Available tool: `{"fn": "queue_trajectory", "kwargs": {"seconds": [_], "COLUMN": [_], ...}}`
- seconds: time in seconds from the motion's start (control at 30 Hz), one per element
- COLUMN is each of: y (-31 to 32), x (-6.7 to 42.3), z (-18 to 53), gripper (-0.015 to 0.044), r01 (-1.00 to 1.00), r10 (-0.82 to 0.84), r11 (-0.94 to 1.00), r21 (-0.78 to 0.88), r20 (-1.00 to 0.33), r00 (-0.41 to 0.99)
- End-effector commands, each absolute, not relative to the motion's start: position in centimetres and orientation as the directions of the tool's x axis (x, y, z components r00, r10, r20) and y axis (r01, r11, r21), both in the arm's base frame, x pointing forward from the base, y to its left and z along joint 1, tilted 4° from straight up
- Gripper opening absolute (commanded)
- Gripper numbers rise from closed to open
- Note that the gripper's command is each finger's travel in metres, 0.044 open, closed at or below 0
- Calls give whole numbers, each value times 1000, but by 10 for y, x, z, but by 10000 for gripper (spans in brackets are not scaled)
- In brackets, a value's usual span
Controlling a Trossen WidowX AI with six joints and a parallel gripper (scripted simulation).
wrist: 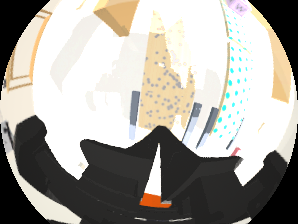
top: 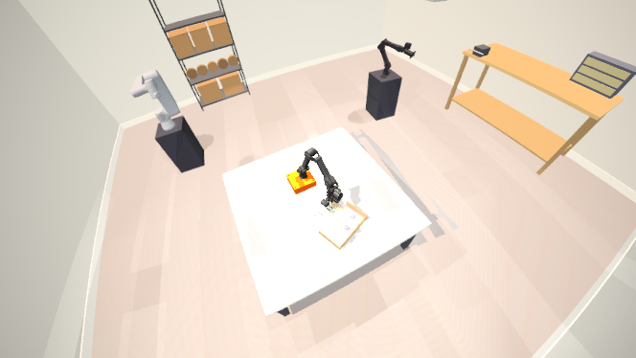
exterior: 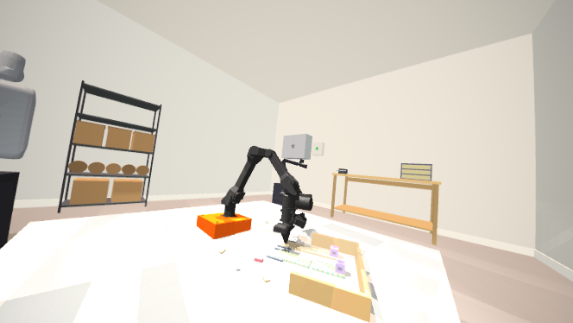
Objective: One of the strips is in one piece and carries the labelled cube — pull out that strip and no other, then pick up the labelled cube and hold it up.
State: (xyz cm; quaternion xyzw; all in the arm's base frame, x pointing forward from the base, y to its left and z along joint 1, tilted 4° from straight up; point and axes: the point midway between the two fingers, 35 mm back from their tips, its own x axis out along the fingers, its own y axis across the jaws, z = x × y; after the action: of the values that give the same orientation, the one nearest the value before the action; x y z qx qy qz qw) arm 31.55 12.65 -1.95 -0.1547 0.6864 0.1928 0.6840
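gripper (exterior: 286, 238) pinched narrow, holding nothing | tip over speckled strip (wrist: 161, 76) | judgement: press firmly, drag straight, avoid teal-dotted strip (wrist: 232, 90)

Top: high overhead; exterior: low tabletop; wrist: close, downward.

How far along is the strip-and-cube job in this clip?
Nothing looks finished: both small purple labelled cubes sit on patterned strips inside the tan walled tray. In hand: the black tool, shut on nothing, points down at the strips' near ends. Left: pull out the one-piece strip, then pick up and raise its cube.
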Motion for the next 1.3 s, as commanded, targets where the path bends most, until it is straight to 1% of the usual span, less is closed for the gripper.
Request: {"fn": "queue_trajectory", "kwargs": {"seconds": [0.0,1.27], "y": [122,96], "x": [307,254], "z": [-23,-25], "gripper": [0,0], "r01": [-477,-477], "r10": [41,39], "r11": [877,877], "r21": [50,50], "r20": [-999,-999], "r00": [-28,-32]}}
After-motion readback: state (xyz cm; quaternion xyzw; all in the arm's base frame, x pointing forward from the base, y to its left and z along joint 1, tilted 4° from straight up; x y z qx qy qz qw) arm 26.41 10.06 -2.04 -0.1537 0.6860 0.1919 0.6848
